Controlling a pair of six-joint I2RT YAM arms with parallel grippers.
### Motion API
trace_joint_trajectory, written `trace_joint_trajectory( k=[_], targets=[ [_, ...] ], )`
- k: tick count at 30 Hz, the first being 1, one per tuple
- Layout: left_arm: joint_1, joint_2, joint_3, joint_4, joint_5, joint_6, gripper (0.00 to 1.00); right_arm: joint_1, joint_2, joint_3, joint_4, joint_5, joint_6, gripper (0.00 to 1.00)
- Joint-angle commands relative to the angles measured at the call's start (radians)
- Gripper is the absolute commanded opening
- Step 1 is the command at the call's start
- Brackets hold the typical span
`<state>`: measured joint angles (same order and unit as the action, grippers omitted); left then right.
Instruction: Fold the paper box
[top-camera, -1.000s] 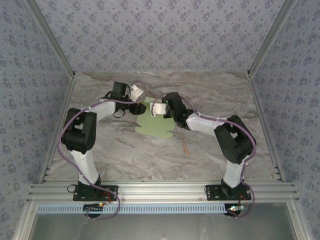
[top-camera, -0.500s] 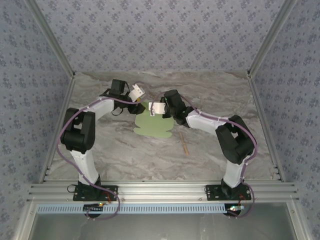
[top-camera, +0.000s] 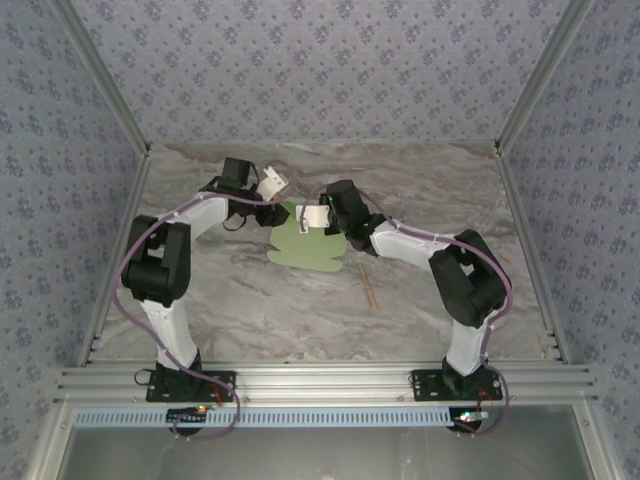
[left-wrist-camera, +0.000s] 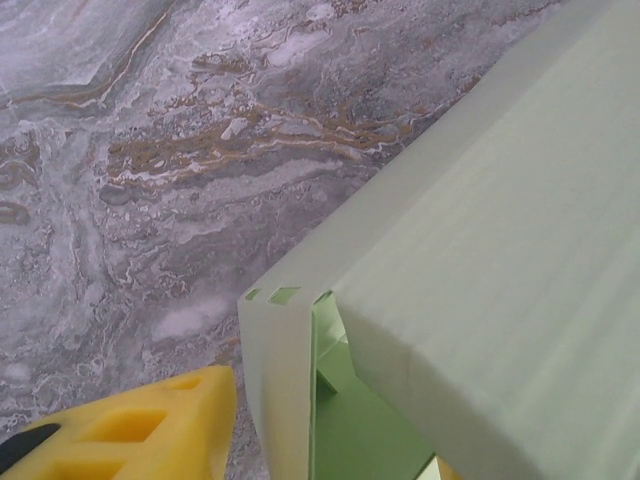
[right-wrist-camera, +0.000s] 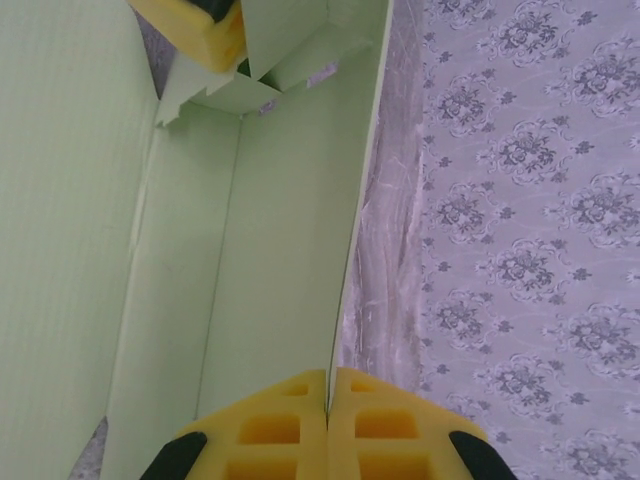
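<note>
Count: one paper box (top-camera: 308, 243), partly folded, on the counter (top-camera: 250, 300) mid-rear between two grippers; one wooden stick (top-camera: 370, 292) lying apart, nearer the bases. Right wrist view: right gripper (right-wrist-camera: 328, 385), jaws together, clamped on a raised wall's edge. Left wrist view: left gripper (left-wrist-camera: 300, 450), jaws astride a folded corner; grip cannot be told
</note>
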<state>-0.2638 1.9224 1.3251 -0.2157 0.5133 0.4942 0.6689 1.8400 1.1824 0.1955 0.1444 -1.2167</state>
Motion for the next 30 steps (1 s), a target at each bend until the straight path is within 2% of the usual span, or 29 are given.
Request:
trace_joint_trajectory(
  k=[1, 4, 12, 19, 30],
  targets=[
    [0.024, 0.029, 0.081, -0.029, 0.047, 0.006, 0.54, 0.015, 0.049, -0.031, -0.009, 0.004, -0.096, 0.0],
    [0.032, 0.039, 0.097, -0.063, 0.082, 0.024, 0.59, 0.017, 0.063, -0.034, 0.024, 0.015, -0.12, 0.0],
    [0.038, 0.04, 0.098, -0.067, 0.094, 0.027, 0.63, 0.022, 0.078, -0.017, 0.04, 0.032, -0.115, 0.0],
    [0.025, 0.032, 0.077, 0.004, 0.064, -0.073, 0.66, 0.046, 0.102, 0.002, 0.059, 0.063, -0.057, 0.0],
    [0.042, -0.023, 0.091, -0.257, 0.098, 0.136, 0.81, 0.025, 0.081, 0.002, 0.03, 0.057, -0.058, 0.0]
  ],
)
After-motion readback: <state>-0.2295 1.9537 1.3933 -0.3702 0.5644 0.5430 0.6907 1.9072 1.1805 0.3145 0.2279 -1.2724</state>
